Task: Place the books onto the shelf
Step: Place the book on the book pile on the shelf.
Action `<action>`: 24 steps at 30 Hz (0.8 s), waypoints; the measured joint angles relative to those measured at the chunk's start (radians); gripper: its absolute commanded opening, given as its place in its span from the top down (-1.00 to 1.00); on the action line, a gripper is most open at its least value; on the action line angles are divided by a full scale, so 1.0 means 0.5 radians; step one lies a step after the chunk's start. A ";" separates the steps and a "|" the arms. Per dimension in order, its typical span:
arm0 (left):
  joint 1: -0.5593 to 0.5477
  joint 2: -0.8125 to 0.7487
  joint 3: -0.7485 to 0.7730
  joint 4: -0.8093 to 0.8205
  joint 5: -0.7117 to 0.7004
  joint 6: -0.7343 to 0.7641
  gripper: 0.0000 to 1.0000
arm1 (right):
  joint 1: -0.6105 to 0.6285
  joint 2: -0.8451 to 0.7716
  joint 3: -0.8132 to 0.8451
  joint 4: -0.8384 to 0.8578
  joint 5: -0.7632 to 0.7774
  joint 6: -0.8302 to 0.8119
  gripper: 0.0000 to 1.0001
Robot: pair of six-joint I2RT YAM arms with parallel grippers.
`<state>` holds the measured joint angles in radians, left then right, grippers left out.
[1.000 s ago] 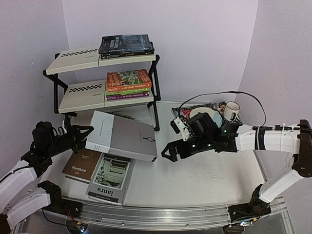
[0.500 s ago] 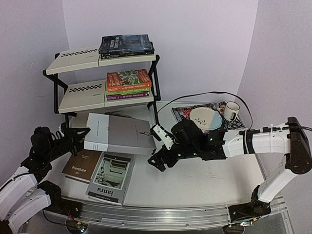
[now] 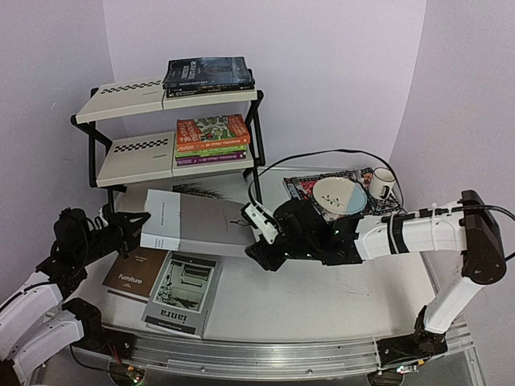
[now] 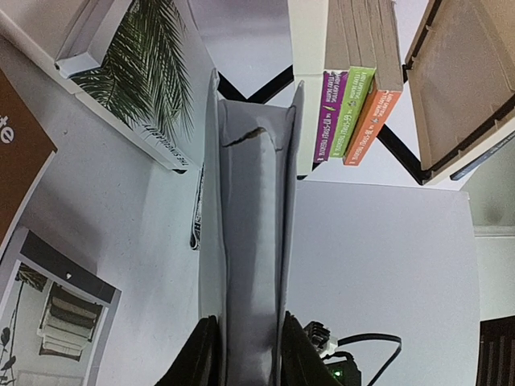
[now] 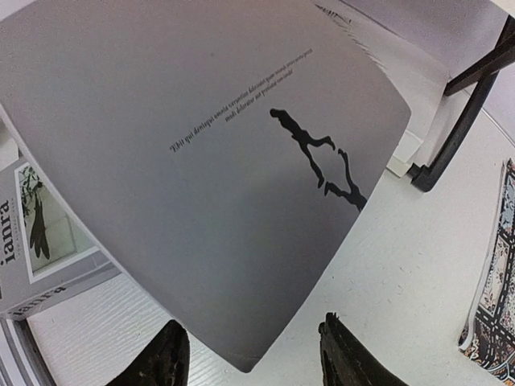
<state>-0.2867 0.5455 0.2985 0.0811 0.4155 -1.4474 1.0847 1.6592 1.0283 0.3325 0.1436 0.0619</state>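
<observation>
A large grey book (image 3: 197, 223) hangs above the table, its left edge pinched in my left gripper (image 3: 137, 221); the left wrist view shows that book (image 4: 249, 241) edge-on between the shut left gripper (image 4: 245, 354). My right gripper (image 3: 256, 245) is at the book's near right corner. In the right wrist view the grey book (image 5: 225, 161) points its corner into the open right gripper (image 5: 253, 358), touching neither finger. The shelf (image 3: 129, 96) holds dark novels (image 3: 208, 72) on top and Treehouse paperbacks (image 3: 212, 137) below. A brown book (image 3: 137, 273) and a white "ianra" book (image 3: 183, 293) lie on the table.
A palm-leaf book (image 3: 205, 190) lies under the raised grey one by the shelf's black leg (image 5: 459, 121). At back right a patterned placemat (image 3: 302, 186) carries a plate (image 3: 338, 195) and a mug (image 3: 382, 183). A black cable loops above the right arm.
My right arm has swung left to the grey book's near right corner and its jaws have narrowed. The book, still in my left gripper, has levelled out slightly.
</observation>
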 measured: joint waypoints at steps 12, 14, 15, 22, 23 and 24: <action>0.000 0.084 -0.002 0.123 0.000 0.003 0.57 | 0.000 0.046 0.003 0.073 0.003 -0.005 -0.42; 0.000 0.083 -0.006 0.141 0.000 0.002 0.57 | -0.002 0.060 0.004 0.072 0.008 0.011 -0.42; 0.000 0.080 -0.014 0.158 -0.001 0.002 0.57 | -0.004 0.066 0.004 0.072 0.007 0.023 -0.41; 0.000 0.078 -0.026 0.178 0.001 0.000 0.57 | -0.026 0.086 0.004 0.077 -0.017 0.092 -0.07; 0.000 0.080 -0.027 0.185 0.000 0.000 0.57 | -0.026 0.086 0.004 0.083 -0.022 0.094 -0.02; 0.000 0.087 -0.027 0.194 0.000 0.001 0.57 | -0.027 0.086 0.004 0.088 -0.026 0.090 0.02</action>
<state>-0.2866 0.5889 0.2852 0.1783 0.4156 -1.4470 1.0714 1.7023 1.0302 0.3764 0.1304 0.1067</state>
